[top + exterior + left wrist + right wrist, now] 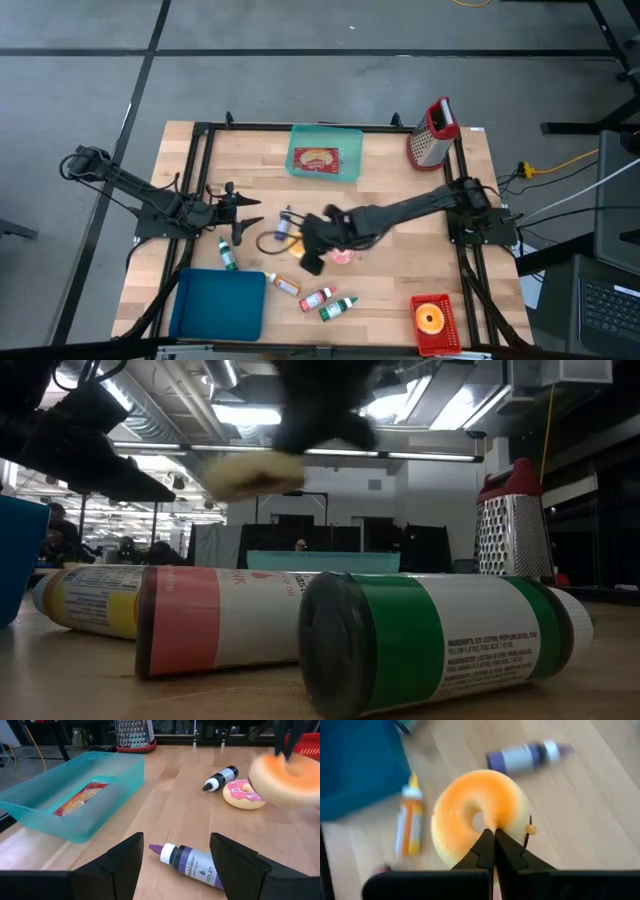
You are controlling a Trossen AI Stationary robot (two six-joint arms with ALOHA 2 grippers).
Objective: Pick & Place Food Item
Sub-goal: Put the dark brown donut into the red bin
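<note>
An orange ring doughnut (480, 815) hangs clear of the table, with my right gripper (494, 836) shut on it near the table's middle (306, 256). In the left wrist view the doughnut (287, 775) floats above a pink-iced doughnut (243, 794), which lies flat on the wood. My left gripper (252, 205) waits open at the left, its fingers apart short of a violet bottle (192, 865) without touching it. A teal bin (325, 152) with a food packet stands at the far edge. My right gripper pinches the doughnut's ring (496, 822) between its two fingers, with the tips at the edge of the hole. The fingers slant down at it from the table's right side. The doughnut is lifted clear and hangs tilted below the fingertips (250, 475).
A blue tray (220, 303) sits at the near left. A red basket (433, 322) with a doughnut is at the near right, and a grater (432, 133) at the far right. Several small bottles lie near the front, among them a green one (440, 640) and a red one (210, 620).
</note>
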